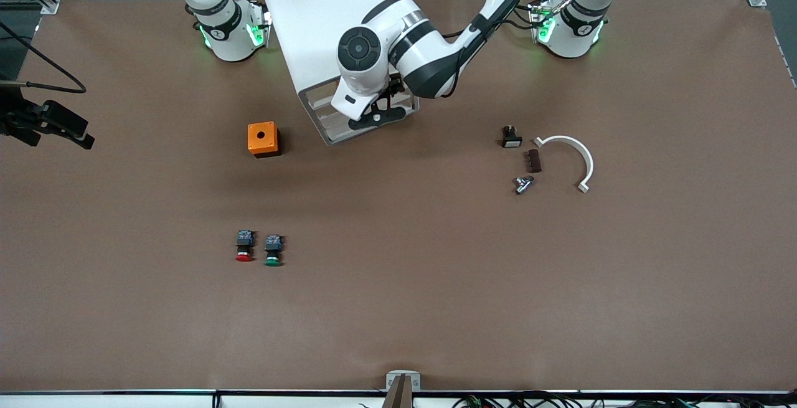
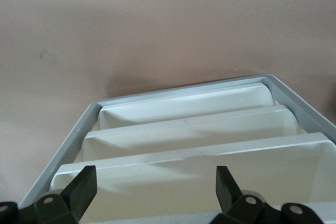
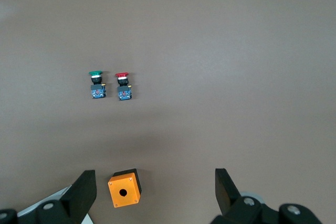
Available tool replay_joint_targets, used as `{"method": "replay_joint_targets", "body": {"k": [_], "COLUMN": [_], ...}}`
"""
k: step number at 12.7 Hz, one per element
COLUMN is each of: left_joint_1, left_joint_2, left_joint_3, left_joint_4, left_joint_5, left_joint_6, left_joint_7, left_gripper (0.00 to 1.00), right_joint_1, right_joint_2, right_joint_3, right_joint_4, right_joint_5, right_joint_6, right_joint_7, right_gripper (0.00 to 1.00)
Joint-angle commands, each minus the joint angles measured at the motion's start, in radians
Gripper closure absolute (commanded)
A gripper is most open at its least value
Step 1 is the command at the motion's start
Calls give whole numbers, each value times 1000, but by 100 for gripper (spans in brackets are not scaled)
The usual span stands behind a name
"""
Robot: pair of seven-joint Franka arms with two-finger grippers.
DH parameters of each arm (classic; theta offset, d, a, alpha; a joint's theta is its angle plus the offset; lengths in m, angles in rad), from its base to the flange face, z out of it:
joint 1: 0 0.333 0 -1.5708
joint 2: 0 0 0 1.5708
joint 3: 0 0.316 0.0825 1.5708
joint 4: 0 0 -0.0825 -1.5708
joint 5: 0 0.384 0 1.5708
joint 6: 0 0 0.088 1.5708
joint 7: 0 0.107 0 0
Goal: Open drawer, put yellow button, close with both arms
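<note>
Red button (image 1: pixel 244 248) and green button (image 1: pixel 273 250) nearest, orange box (image 1: pixel 263 139) beside cabinet (image 1: pixel 324 28); both pincers (image 2: pixel 152 192) (image 3: pixel 155 192) apart.

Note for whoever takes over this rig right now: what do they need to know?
Left gripper: open, empty, at the front of the cabinet.
Right gripper: open, empty, above the orange box.
The drawer, topmost, looks pushed in.
The yellow button shows in no view; only the red button and green button are seen.
Done: unclear.
Left: find the yellow button; if it is not inside, do the whole job.
</note>
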Motion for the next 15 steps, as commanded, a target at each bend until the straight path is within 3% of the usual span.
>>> {"method": "replay_joint_targets", "body": {"k": [1,3,8,10,12,15], "left_joint_1": [6,32,320,427,530,690], "left_joint_2": [-2,-14,-85,-134,-177,-191], "left_joint_3": [-20,-3,6,3,1,1], "left_joint_4": [-9,-8,5,8,12,14], "left_joint_5": [-69,-60,-36,92,156,162], "left_joint_6": [-7,-17,-25,-25,-56,-159], "left_joint_7": [-8,-54,-55,-43,62,228], "left_gripper": [0,0,0,0,0,0], "right_joint_1": [-8,-9,-31,-31,-31,-23], "right_joint_2": [-22,-24,-19,-19,-19,-24], "right_joint_3": [12,12,9,9,11,14], "right_joint_4": [-23,-20,-17,-18,-21,-27], "right_joint_5": [-16,-16,-16,-16,-16,-16], "right_joint_6": [13,10,14,5,4,0], "right_joint_7": [-9,-12,-14,-14,-12,-12], "right_gripper": [0,0,0,0,0,0]}}
